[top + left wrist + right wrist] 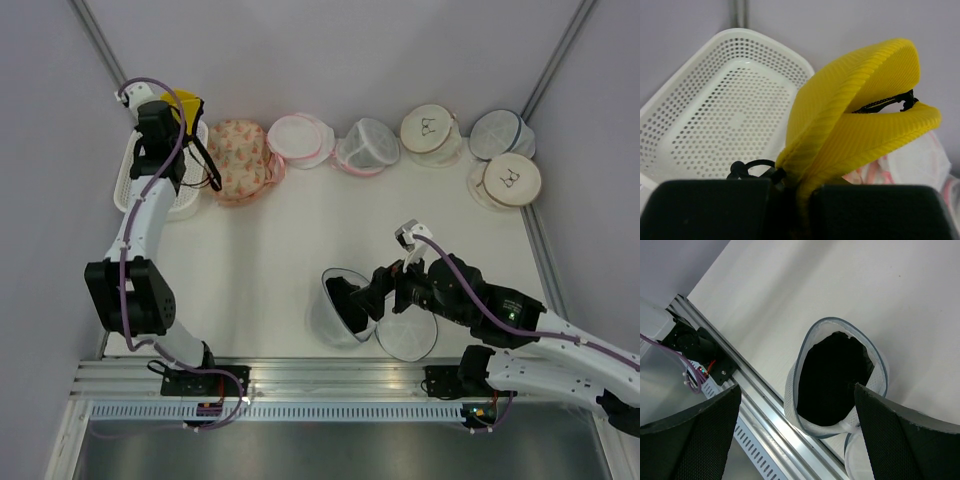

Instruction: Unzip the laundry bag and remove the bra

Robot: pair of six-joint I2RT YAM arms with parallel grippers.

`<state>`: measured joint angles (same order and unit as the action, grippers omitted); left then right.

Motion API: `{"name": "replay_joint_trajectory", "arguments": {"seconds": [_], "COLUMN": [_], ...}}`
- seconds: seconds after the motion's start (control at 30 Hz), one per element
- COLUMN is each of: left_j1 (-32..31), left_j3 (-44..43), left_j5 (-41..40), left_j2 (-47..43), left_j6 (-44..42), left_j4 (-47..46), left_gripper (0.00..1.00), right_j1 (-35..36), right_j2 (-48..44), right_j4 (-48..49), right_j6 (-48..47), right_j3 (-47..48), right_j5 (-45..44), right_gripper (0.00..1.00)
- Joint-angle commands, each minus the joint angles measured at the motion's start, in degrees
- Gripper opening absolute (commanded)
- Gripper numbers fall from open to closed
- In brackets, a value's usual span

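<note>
Between the clamped fingers of the left gripper (797, 197) sits the folded yellow bra (860, 100), rising above them. A white perforated basket (725, 100) lies just beyond. Fingers of the right gripper (796, 390) stand wide apart, holding nothing. Directly under it lies the laundry bag (835, 385), mouth open toward it, interior dark.

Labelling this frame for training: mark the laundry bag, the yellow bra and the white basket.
laundry bag (791, 395): right wrist view, white mesh wall.
yellow bra (840, 100): left wrist view, outer cup.
white basket (715, 115): left wrist view, perforated floor.
</note>
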<state>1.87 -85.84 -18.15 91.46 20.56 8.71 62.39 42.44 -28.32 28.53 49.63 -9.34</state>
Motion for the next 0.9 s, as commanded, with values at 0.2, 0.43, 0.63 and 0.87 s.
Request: {"name": "replay_joint_trajectory", "arguments": {"seconds": [0.2, 0.43, 0.63, 0.87], "left_j1": [6.4, 9.5, 13.5, 17.3], "left_j3": [-10.2, -19.3, -25.2, -24.6], "left_j5": [-2.0, 1.0, 1.6, 5.0], "left_j2": [13.2, 23.1, 29.6, 32.9], "left_j6": [-2.7, -2.5, 1.2, 3.6], "left_j4": [1.7, 2.7, 5.8, 8.4], "left_gripper": [0.02, 0.02, 0.02, 0.02], "right_j1": [0.2, 0.2, 0.1, -0.5], "right_j2": [2.6, 8.2, 11.7, 16.5], "right_j4": [1.2, 2.1, 2.3, 4.5], "right_j6": [0.3, -0.4, -0.8, -1.9], "right_j3": [-2.1, -0.8, 0.2, 1.7], "right_j5": [-0.7, -0.9, -1.0, 1.0], "right_gripper": [0.98, 0.98, 0.98, 0.98]}}
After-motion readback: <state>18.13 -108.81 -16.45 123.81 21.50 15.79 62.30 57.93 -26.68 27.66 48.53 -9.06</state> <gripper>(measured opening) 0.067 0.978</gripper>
